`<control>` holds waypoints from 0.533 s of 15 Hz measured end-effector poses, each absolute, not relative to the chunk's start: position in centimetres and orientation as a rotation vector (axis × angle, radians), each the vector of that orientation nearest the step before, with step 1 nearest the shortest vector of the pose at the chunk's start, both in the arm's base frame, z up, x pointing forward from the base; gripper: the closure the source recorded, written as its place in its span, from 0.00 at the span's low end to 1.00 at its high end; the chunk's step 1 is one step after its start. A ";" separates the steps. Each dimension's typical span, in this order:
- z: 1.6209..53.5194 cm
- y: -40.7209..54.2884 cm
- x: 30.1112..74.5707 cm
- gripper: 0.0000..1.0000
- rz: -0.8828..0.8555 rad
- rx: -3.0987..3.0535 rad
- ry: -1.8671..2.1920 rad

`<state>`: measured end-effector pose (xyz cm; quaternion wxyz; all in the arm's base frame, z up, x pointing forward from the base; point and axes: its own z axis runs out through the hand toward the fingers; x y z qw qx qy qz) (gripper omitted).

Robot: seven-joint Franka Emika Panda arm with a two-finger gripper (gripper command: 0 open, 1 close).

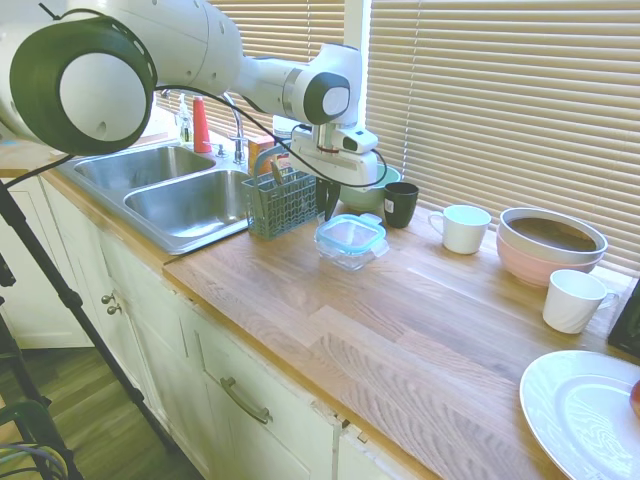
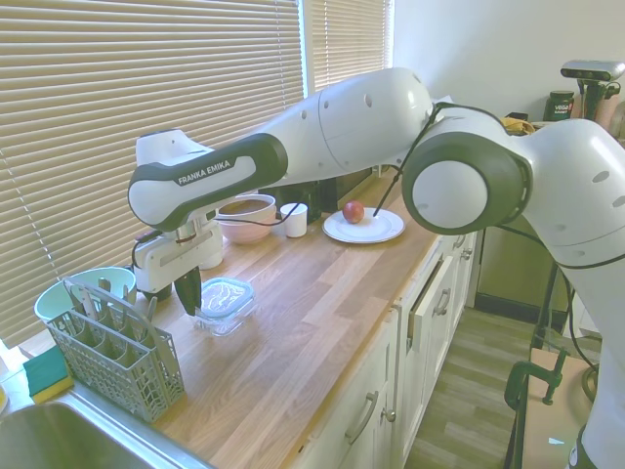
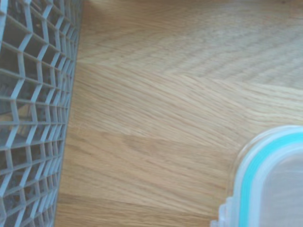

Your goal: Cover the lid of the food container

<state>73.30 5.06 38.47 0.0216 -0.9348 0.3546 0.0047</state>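
Lid (image 1: 349, 234) sits atop food container (image 1: 351, 254), beside cutlery basket (image 1: 277, 203); light, stiff, slick plastic; press rim edges. Gripper (image 2: 187, 291) fingers together, holding nothing

Sunlight comes through closed horizontal blinds (image 1: 500, 110) that run along the whole back wall of this kitchen, glowing warm at the slats. Below them stretches a wooden butcher-block surface (image 1: 400, 330) with visible grain, set over cream cabinets (image 1: 250, 400) with metal handles. A double stainless sink (image 1: 170, 190) with its faucet (image 1: 237, 130) is sunk into one end. The floor (image 2: 469, 410) is grey-brown wood plank, and the side wall (image 2: 469, 49) is plain white.
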 end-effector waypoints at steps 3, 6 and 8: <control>38.3 5.2 73.9 1.00 0.012 -2.890 1.111; 38.3 5.3 74.0 0.00 0.022 -2.884 1.132; 38.3 5.4 74.1 0.00 0.022 -2.885 1.131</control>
